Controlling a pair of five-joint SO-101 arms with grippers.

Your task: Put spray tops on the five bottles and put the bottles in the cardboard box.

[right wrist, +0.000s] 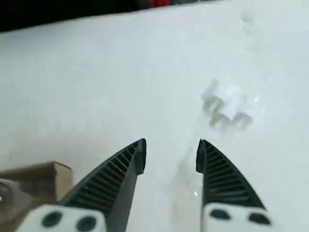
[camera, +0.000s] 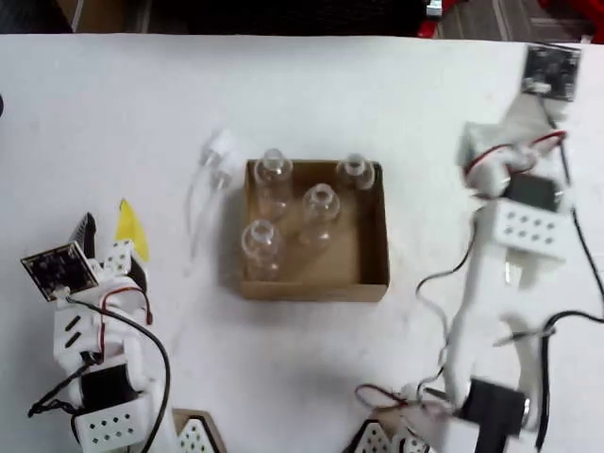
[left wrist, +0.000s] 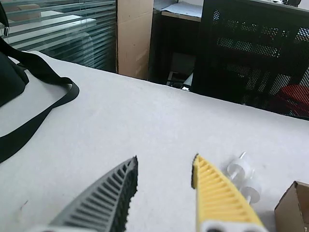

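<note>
1. Capping judged in hand: four uncapped bottles (camera: 319, 203) are stood in the cardboard box (camera: 311, 288), spray tops (camera: 219, 151) just beside it.
2. Left gripper (left wrist: 164, 166) and right gripper (right wrist: 169, 150) are held apart, empty.
3. Next, a spray top must be grasped.

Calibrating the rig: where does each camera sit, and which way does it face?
High view: fixed overhead, looking down on the table, the cardboard box of four bottles, left arm and right arm.
Left wrist view: on the left arm, facing over its open left pincer towards the spray tops.
Right wrist view: on the right arm, facing over its open right pincer across the table.
Shared: both wrist views catch a box corner.
</note>
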